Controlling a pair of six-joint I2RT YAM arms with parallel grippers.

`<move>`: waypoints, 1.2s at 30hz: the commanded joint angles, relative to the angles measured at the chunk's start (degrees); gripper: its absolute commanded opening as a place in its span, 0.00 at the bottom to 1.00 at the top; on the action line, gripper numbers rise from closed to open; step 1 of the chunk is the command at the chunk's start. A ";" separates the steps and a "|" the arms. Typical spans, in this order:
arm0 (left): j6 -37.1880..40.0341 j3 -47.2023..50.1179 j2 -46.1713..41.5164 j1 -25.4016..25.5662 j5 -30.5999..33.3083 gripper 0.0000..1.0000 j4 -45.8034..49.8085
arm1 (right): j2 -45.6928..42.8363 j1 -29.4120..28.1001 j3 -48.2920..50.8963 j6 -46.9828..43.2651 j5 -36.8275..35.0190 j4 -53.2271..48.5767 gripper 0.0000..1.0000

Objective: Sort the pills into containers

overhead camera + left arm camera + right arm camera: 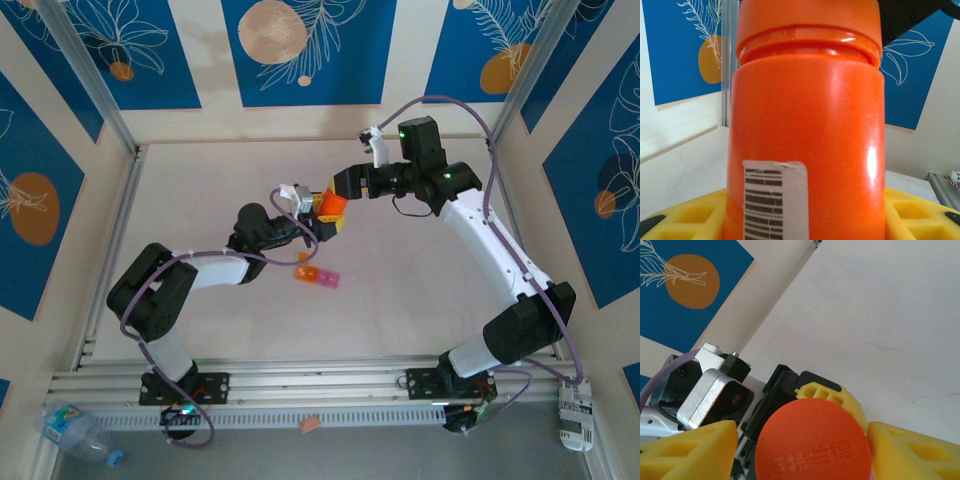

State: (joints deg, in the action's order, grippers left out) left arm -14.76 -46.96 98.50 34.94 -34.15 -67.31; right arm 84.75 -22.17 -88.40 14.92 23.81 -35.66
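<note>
An orange pill bottle [331, 209] with a barcode label [774, 200] stands upright in my left gripper [322, 224], whose yellow fingers [685, 215] press on both its sides low down. My right gripper [340, 192] comes in over the bottle's orange cap [812, 440]. Its yellow fingers [687, 450] bracket the cap, with a gap still showing on the left side. The containers [318, 276], a short orange and pink strip, lie on the table just in front of the bottle. The pills are out of view.
Aluminium rails [320, 385] run along the near edge, with a small orange scrap [309, 425] on them. A plastic water bottle [75, 432] lies at the near left corner. Frame posts [85, 80] and patterned walls close in the table.
</note>
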 commanded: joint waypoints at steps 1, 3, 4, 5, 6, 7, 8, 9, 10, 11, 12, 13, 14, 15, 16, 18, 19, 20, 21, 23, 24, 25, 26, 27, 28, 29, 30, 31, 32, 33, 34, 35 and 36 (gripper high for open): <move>-1.17 -1.62 -1.77 -0.58 -1.27 0.00 -3.36 | 0.39 -0.74 -1.65 -0.74 0.83 -1.61 0.60; -1.18 -1.60 -1.81 -0.62 -1.30 0.00 -3.44 | 0.48 -0.94 -1.58 -0.73 0.52 -1.82 0.55; -1.24 -1.60 -1.75 -0.57 -1.30 0.00 -3.47 | 0.48 -1.19 -1.46 -0.77 0.19 -2.00 0.52; -1.28 -1.62 -1.74 -0.60 -1.27 0.00 -3.49 | 0.42 -1.40 -1.36 -0.71 -0.11 -2.13 0.50; -1.28 -1.71 -1.70 -0.67 -1.19 0.00 -3.58 | 0.35 -1.67 -1.01 -0.62 -0.67 -2.22 0.49; -1.32 -1.82 -1.65 -0.67 -1.23 0.00 -3.53 | 0.21 -2.07 -0.47 -0.46 -1.31 -2.22 0.48; -1.39 -1.90 -1.71 -0.65 -1.09 0.00 -3.60 | 0.08 -2.36 -0.06 -0.14 -2.13 -2.24 0.47; -1.33 -1.99 -1.80 -0.73 -0.89 0.00 -3.46 | -0.11 -2.76 0.64 0.43 -3.22 -2.03 0.45; -1.28 -2.14 -1.87 -0.72 -0.65 0.00 -3.36 | -0.39 -3.17 1.41 1.20 -4.06 -1.68 0.44; -1.17 -2.22 -1.97 -0.69 -0.44 0.00 -3.04 | -0.57 -3.61 2.17 1.94 -4.91 -1.45 0.43; -0.83 -2.32 -2.11 -0.62 -0.23 0.00 -2.71 | -0.70 -4.06 2.81 3.38 -6.73 -1.28 0.41; -0.49 -2.36 -2.28 -0.63 0.19 0.00 -2.34 | -0.80 -4.68 3.70 5.18 -8.59 -1.00 0.41; -0.13 -2.46 -2.45 -0.63 0.48 0.00 -2.07 | -0.82 -4.93 4.46 6.82 -9.61 -0.62 0.41; 0.40 -2.61 -2.60 -0.61 0.86 0.00 -1.79 | -0.94 -5.35 5.42 9.05 -10.87 -0.18 0.41; 0.93 -2.65 -2.82 -0.65 1.29 0.00 -1.44 | -1.03 -5.81 6.38 11.62 -12.01 0.37 0.41; 2.24 -2.78 -3.29 -0.61 2.56 0.00 -0.46 | -1.15 -6.74 7.83 15.90 -13.91 1.38 0.40; 3.01 -2.64 -3.62 -0.57 3.40 0.00 0.08 | -1.16 -7.57 8.09 18.52 -16.08 0.96 0.40; 3.73 -2.70 -3.80 -0.41 4.01 0.00 0.46 | -0.98 -8.19 8.23 20.43 -17.32 0.68 0.40; 4.53 -2.74 -4.06 -0.47 4.61 0.00 1.08 | -0.99 -9.02 8.32 22.42 -18.68 0.53 0.38; 5.48 -2.87 -4.05 -0.47 5.22 0.00 1.69 | -0.89 -11.11 8.34 25.87 -23.24 -0.61 0.37; 5.70 -2.83 -3.96 -0.48 5.32 0.00 1.75 | -0.87 -12.11 8.31 26.96 -24.97 -0.84 0.37; 5.80 -2.94 -3.76 -0.42 5.27 0.00 1.69 | -0.94 -12.95 8.31 28.06 -26.57 -1.15 0.37; 5.76 -2.96 -3.66 -0.48 5.29 0.00 1.68 | -1.00 -13.52 8.40 28.72 -27.40 -1.17 0.37; 5.70 -2.96 -3.36 -0.46 5.32 0.00 1.58 | -1.15 -14.00 8.36 29.37 -28.10 -1.25 0.37; 5.53 -2.88 -3.19 -0.42 5.35 0.00 1.41 | -1.16 -14.29 8.24 29.81 -28.47 -1.42 0.37; 5.41 -2.75 -2.98 -0.44 5.38 0.00 1.15 | -1.06 -14.37 8.18 30.12 -28.64 -1.52 0.38; 5.21 -2.66 -2.74 -0.45 5.43 0.00 0.68 | -1.06 -14.39 8.07 30.34 -28.58 -1.52 0.38; 5.06 -2.69 -2.59 -0.47 5.58 0.00 0.44 | -1.05 -14.31 7.91 30.35 -28.64 -1.63 0.39; 5.01 -2.61 -2.43 -0.43 5.63 0.00 0.33 | -0.95 -14.24 7.66 30.31 -28.52 -1.84 0.39; 5.04 -2.65 -2.39 -0.45 5.60 0.00 0.29 | -0.83 -14.16 7.31 30.12 -28.42 -2.14 0.40; 4.98 -2.61 -2.26 -0.48 5.66 0.00 0.20 | -0.85 -14.00 6.82 30.06 -28.26 -2.26 0.41; 4.97 -2.56 -2.20 -0.48 5.65 0.00 0.18 | -0.83 -13.87 6.52 29.86 -28.04 -2.34 0.41; 4.93 -2.50 -2.13 -0.41 5.65 0.00 0.21 | -0.81 -13.63 6.08 29.76 -27.79 -2.52 0.42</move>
State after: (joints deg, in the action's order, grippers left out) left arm -9.74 -46.96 98.30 34.37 -30.94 -59.00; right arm 82.94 -33.69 -82.52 43.66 -9.10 -29.39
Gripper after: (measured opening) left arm 0.533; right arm 0.436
